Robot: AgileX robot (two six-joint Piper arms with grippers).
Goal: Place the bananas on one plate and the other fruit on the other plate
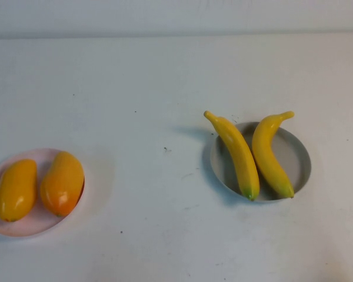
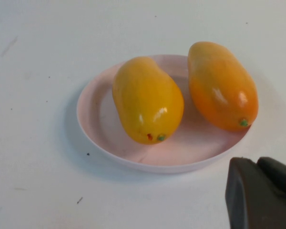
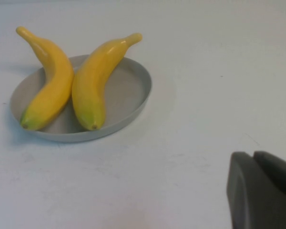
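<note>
Both pincers sit back from the plates: left pincer [image 2: 261,193] near the pink plate [image 2: 93,126], right pincer [image 3: 262,191] near the grey plate [image 3: 138,93]; both are together, with nothing between them. Mangoes [image 1: 38,185] lie on pink, bananas [image 1: 253,155] on grey, so sorting looks finished.

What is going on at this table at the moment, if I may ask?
Nothing is being handled. Both bananas lie on the grey-blue plate, and both mango-like fruits sit on the pink plate. The left tool hangs off beside the pink plate; the right tool hangs near the grey-blue one.
</note>
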